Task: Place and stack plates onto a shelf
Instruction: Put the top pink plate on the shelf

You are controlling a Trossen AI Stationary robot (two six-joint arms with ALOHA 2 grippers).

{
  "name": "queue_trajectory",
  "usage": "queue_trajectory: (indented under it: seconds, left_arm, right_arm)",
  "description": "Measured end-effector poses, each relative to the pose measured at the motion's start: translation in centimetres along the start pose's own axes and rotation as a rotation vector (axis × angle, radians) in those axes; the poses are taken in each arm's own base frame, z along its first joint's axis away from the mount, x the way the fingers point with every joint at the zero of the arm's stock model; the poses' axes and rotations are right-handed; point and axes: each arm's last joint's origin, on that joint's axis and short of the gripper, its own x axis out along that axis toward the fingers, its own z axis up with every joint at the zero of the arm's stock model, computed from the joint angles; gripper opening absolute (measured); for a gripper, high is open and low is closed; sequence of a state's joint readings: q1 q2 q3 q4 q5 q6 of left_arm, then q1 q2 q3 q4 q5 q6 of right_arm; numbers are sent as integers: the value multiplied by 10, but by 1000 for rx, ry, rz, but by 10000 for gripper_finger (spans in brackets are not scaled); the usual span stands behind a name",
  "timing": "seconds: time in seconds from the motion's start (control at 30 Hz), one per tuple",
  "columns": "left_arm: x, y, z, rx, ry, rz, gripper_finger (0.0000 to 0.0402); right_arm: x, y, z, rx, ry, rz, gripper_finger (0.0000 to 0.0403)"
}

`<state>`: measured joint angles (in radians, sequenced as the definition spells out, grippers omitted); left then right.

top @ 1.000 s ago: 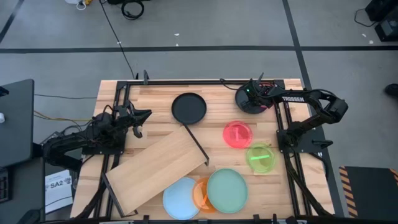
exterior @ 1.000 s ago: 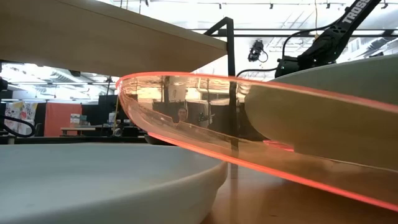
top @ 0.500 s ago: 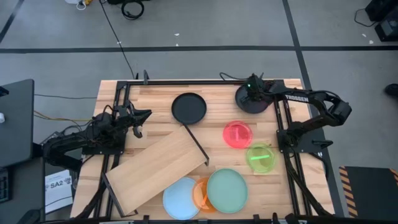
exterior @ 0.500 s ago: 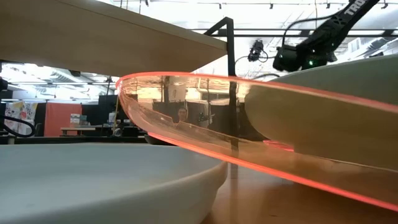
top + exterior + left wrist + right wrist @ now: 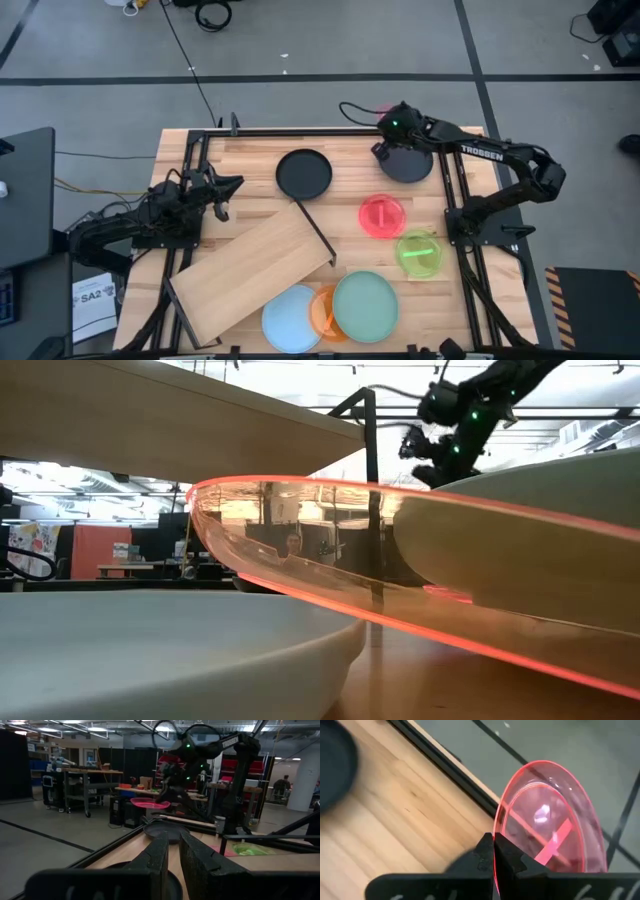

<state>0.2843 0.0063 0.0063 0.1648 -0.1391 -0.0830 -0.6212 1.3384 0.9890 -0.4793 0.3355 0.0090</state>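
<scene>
Right gripper [image 5: 494, 851] is clamped on a pink plate [image 5: 555, 820]; you must carry it toward the shelf [image 5: 255, 270], nearer the left arm.

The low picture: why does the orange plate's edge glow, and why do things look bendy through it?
Low view: the orange plate is see-through, its rim catches the light and glows, and its curve warps the room behind; the light-blue plate up close looks soft. Right wrist view: the pink plate in the right claw shows a white glare spot.
</scene>
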Motion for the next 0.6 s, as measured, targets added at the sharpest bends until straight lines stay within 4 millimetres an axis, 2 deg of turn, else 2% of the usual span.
queue_trajectory:
  seconds: [0.27,0.6]
  left_arm:
    - [0,1,6,-76,-60,26,50]
    - [0,1,13,-318,-140,40,50]
  right_arm:
    - [-20,27,16,-192,-98,95,4]
    - [-37,61,16,-585,-197,154,4]
